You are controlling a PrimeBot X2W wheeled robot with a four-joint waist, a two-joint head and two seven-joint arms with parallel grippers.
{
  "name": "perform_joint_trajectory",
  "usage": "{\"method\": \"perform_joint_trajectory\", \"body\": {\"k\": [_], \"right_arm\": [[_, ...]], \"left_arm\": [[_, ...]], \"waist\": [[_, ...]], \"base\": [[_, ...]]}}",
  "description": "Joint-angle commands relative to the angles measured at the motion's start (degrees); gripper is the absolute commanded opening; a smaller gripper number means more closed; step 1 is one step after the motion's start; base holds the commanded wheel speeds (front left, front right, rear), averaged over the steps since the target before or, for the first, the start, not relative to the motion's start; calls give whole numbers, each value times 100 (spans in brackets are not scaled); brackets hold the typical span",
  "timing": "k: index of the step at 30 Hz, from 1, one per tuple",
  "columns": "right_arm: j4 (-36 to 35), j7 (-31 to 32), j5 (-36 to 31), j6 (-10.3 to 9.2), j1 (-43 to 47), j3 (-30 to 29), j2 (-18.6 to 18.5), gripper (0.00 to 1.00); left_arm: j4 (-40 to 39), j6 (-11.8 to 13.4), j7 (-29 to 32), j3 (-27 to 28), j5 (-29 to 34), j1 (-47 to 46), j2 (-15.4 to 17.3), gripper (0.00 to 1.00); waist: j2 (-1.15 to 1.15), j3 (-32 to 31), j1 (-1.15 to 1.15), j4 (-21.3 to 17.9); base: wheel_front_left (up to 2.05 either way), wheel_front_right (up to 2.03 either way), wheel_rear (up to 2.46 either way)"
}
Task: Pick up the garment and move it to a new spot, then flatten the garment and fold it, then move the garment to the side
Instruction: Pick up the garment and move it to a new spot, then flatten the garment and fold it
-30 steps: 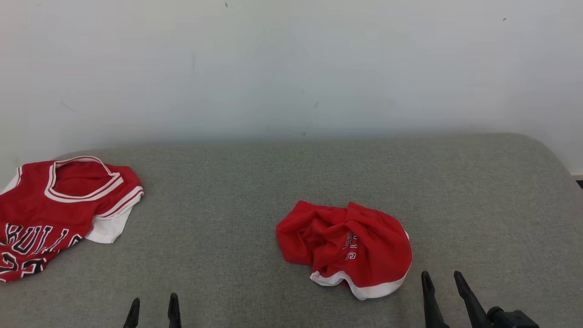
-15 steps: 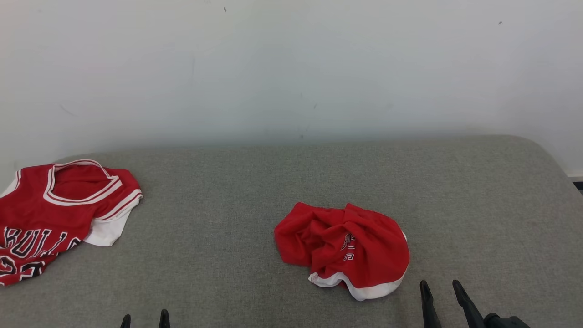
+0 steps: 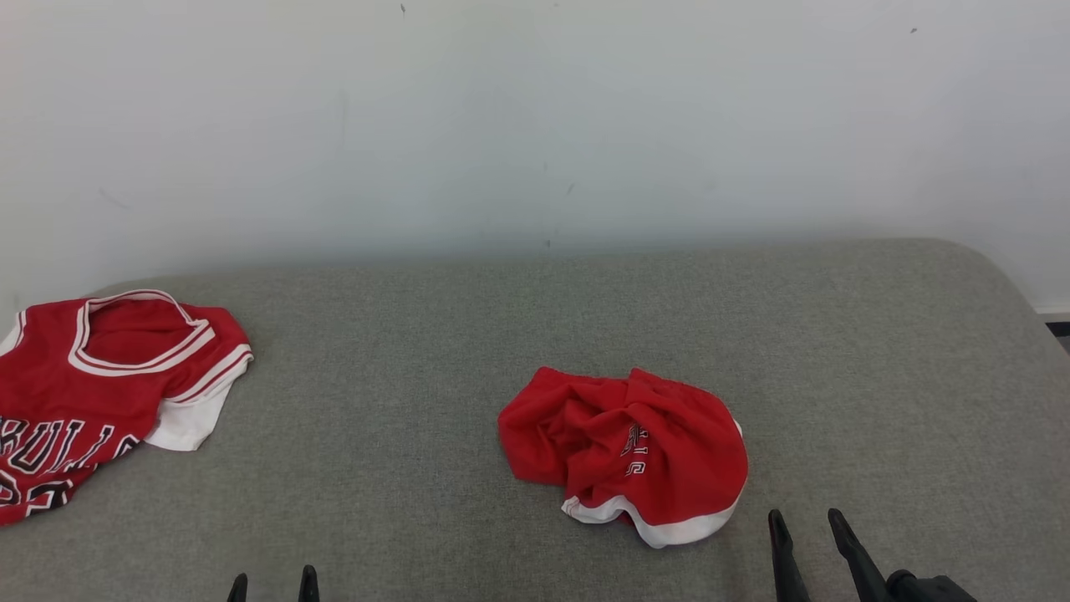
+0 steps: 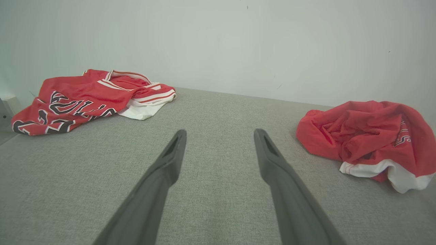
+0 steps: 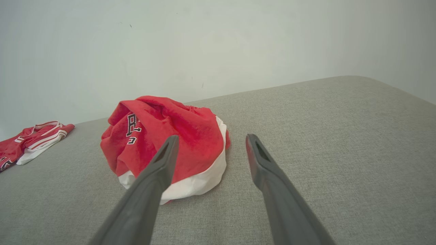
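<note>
The grey padded surface (image 3: 468,334) has bare cloth to the right and towards the far edge. The new spot is best chosen there, well apart from the red jersey (image 3: 100,393) lying at the far left, which looks to be no part of this step. The step in hand appears to be the first pick-up. The crumpled red garment (image 3: 623,451) lies near the middle of the surface, a little right of centre, and nothing holds it yet. The right hand (image 3: 806,513) is the closer one, just off the garment's near-right edge, its two fingers apart and empty. The left hand (image 3: 275,575) sits at the near edge well to the left, fingers likewise apart and empty. A good grasp would probably come down on a raised fold at the top of the heap rather than on the flat hem, pinching enough layers that the cloth lifts as one bundle — a single thin layer may let the rest drag and unroll. The garment is a soft, rumpled mound of red fabric with deep creases — possibly shorts, though it is too bunched to be sure. A broad white band curls along its near edge, and small dark-and-white lettering shows on its right side.
</note>
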Motion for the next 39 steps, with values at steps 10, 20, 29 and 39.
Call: {"method": "perform_joint_trajectory", "body": {"k": [10,20,29,39], "right_arm": [[6,5,97,22,-157,72,9,100],[-31,-2,138,22,-273,113,9,100],[-40,-37,166,22,-411,228,9,100],[75,-139,348,22,-579,533,13,100]], "left_arm": [[-32,-26,-21,-91,53,-166,-10,100],[637,-241,541,-675,-164,-1779,401,100],[1591,-256,2581,-2019,-885,-3897,784,100],[2705,-252,4090,-3179,-1719,-5396,900,100]], "waist": [[0,83,0,-240],[0,349,0,-951],[0,662,0,-1857],[0,1042,0,-2702]], "base": [[0,0,0],[0,0,0],[0,0,0],[0,0,0]]}}
